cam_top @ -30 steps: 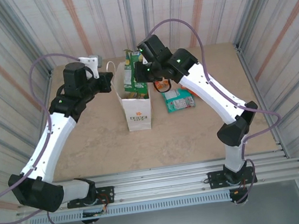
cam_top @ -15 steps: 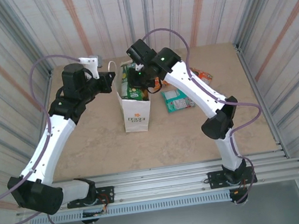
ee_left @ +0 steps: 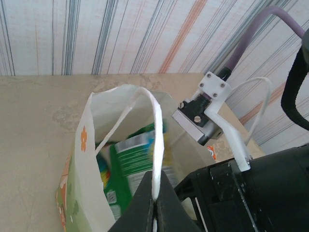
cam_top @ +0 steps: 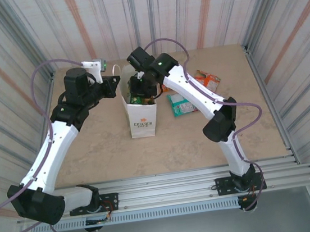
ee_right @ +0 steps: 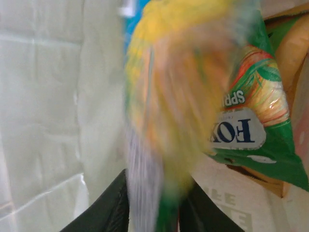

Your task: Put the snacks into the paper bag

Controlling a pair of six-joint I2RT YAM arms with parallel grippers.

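Snacks [ee_left: 129, 162] are partly packed: several sit inside the paper bag [cam_top: 143, 123], its handle [ee_left: 157, 125] clamped in the left gripper [ee_left: 155, 212]. A blurred packet [ee_right: 164, 96] sits between the right gripper [ee_right: 154, 208] jaws, and I cannot tell whether they grip it. A teal packet [cam_top: 183, 107] and an orange packet [cam_top: 209, 79] wait outside, beside that gripper.

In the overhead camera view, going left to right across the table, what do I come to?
left hand pinching the bag's handle → paper bag → teal packet → orange-white packet
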